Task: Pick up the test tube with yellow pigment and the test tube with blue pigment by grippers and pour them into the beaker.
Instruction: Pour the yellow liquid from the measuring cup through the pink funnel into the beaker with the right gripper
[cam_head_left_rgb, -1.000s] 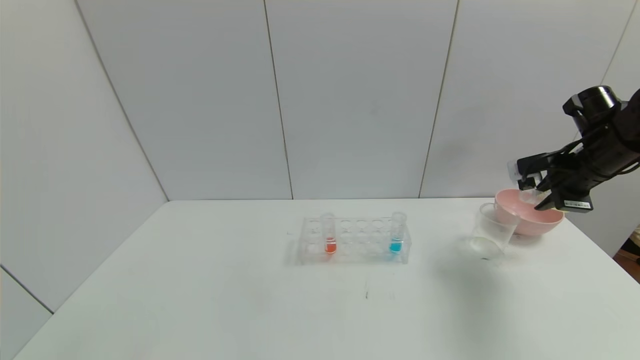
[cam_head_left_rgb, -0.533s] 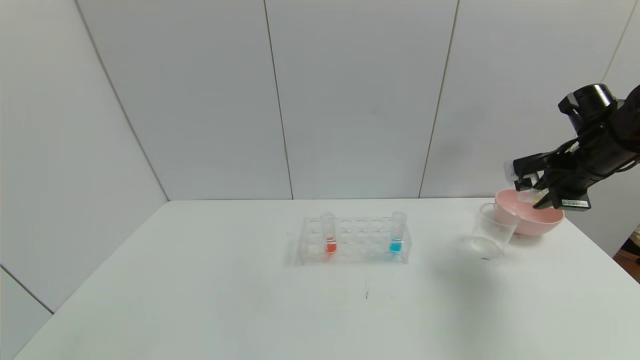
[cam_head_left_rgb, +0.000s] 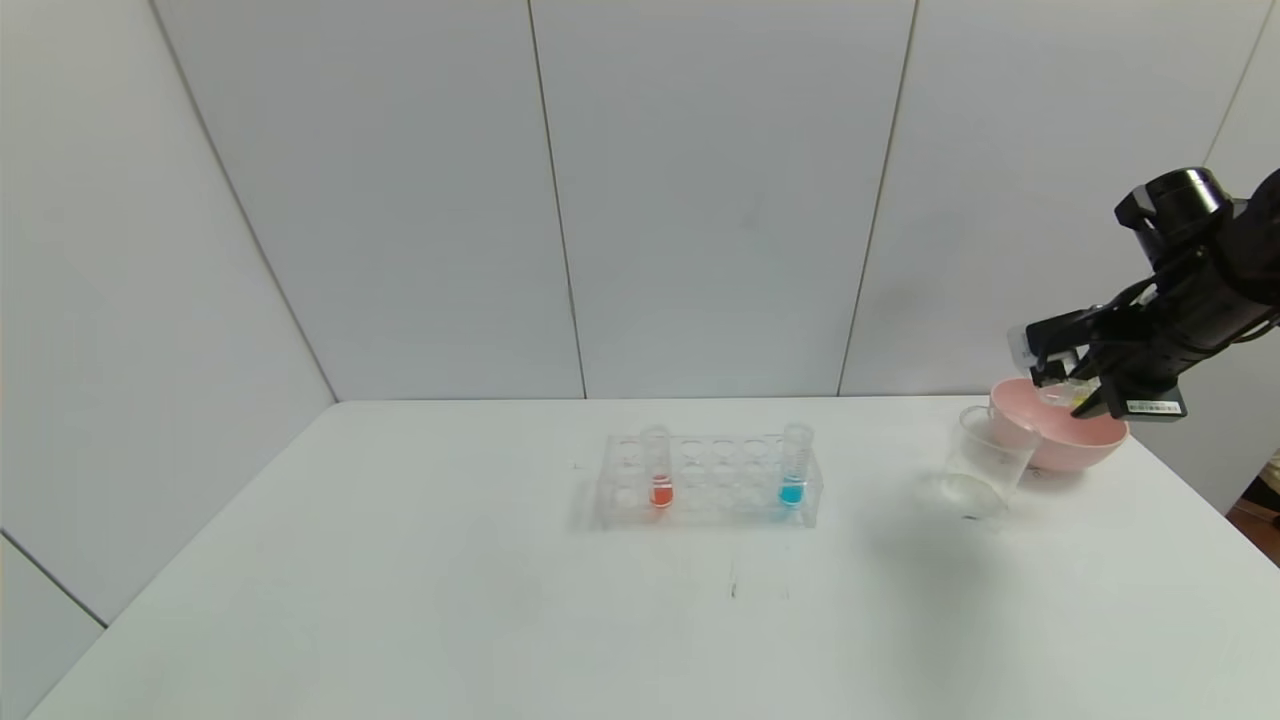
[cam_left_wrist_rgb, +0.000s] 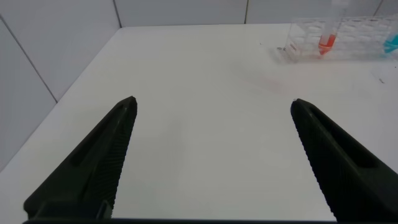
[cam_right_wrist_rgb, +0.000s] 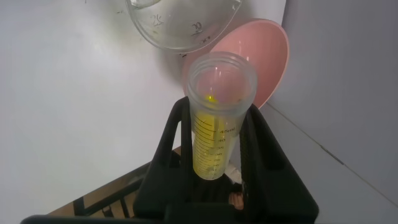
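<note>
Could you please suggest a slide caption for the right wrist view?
Right gripper holds the yellow-pigment test tube, mouth toward beaker and pink bowl.

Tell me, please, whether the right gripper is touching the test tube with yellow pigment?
Touching. The right wrist view shows the right gripper closed on the test tube with yellow pigment, its black fingers pressed against both sides.

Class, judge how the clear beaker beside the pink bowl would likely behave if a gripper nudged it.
The beaker looks thin-walled, clear and nearly empty, so it is probably light and would slide easily. It is tall over a narrower base, so a push near the rim may tip it. It stands against the pink bowl, which might brace that side.
</note>
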